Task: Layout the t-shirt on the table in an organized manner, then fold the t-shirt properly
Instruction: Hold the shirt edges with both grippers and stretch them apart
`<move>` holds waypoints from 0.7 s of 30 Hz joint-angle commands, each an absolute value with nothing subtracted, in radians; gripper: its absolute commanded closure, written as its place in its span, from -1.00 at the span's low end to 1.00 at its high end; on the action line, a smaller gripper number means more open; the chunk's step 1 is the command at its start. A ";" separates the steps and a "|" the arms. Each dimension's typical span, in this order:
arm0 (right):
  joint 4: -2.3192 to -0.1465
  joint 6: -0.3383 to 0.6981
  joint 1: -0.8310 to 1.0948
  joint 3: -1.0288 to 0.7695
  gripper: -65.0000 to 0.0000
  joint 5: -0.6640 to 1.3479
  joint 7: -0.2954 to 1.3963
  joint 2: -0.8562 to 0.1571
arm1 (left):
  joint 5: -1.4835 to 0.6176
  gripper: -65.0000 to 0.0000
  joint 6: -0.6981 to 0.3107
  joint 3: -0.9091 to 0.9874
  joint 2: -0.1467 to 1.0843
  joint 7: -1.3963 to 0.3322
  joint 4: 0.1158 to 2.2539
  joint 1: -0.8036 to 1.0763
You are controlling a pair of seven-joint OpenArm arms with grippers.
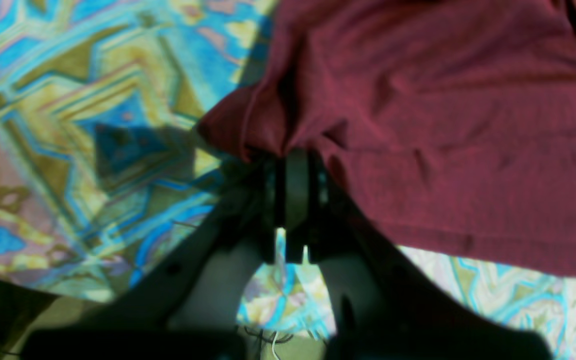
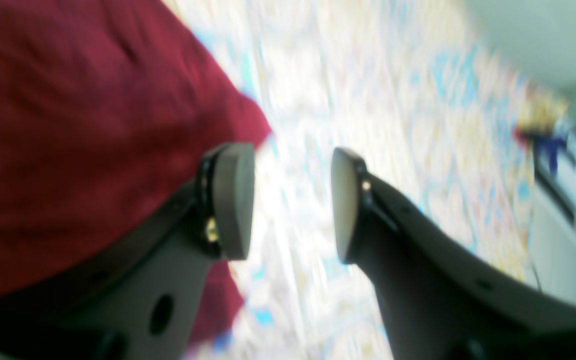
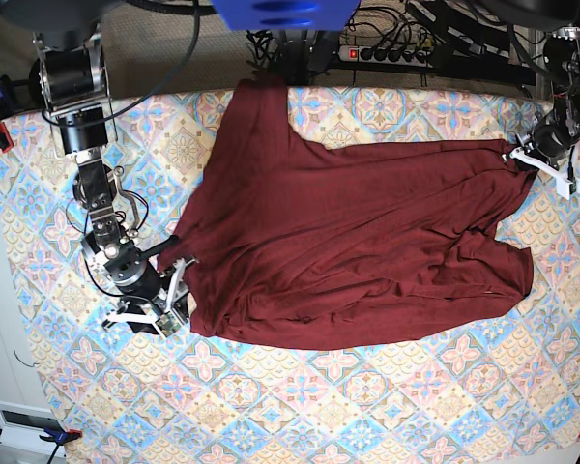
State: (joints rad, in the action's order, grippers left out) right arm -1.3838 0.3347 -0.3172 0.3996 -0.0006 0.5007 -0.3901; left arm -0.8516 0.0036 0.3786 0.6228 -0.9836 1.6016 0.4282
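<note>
The right gripper (image 3: 169,295) hovers above the near-left edge of the t-shirt (image 3: 348,242), its jaws parted. In the right wrist view the two pads (image 2: 233,200) have only bare table (image 2: 368,90) between them, with the maroon hem just beside one pad. It holds nothing. Judging by that, it is lined up to take the hem, or has let it go; the frames do not say which.

The shirt lies in the middle of the table (image 3: 300,406), spread wide but untidy. Its near edge bulges in a curve, wrinkles run across the body, and a flap at the right is doubled over on itself. So the laying-out step looks unfinished and no fold has begun.

Farther off, at the far right, the left gripper (image 3: 520,155) is closed on a corner of the shirt. The left wrist view shows cloth bunched and puckered where it enters the shut fingers (image 1: 295,185). The fabric fans out from that pinch, which suggests the corner is held to draw the shirt taut toward the right. A pull from both ends would likely flatten the wrinkles, though thin cloth may slip.
</note>
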 commanded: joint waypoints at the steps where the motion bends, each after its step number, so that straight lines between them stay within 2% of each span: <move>1: -1.369 0.337 -0.328 0.423 0.26 0.001 0.495 -0.378 | -0.857 1.00 0.002 0.389 0.636 -0.975 1.616 0.424; 7: -1.176 0.458 -0.449 0.522 0.27 -0.004 0.487 -0.260 | -0.857 1.00 0.002 0.389 0.631 -0.975 1.616 0.424; 11: -1.056 0.510 -0.519 0.624 0.27 -0.004 0.486 -0.249 | -0.857 1.00 0.002 0.389 0.631 -0.975 1.616 0.426; 15: -0.901 0.519 -0.584 0.719 0.27 -0.004 0.473 -0.248 | -0.858 1.00 0.002 0.394 0.631 -0.974 1.618 0.438; 21: -0.598 0.516 -0.671 0.751 0.27 -0.005 0.286 -0.214 | -0.858 1.00 0.002 0.395 0.631 -0.974 1.618 0.437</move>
State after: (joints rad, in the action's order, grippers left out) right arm -0.5995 0.5438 -0.6537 0.7479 0.0528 0.2169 -0.2127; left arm -0.8536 0.0032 0.3820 0.6090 -0.9871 1.6024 0.4404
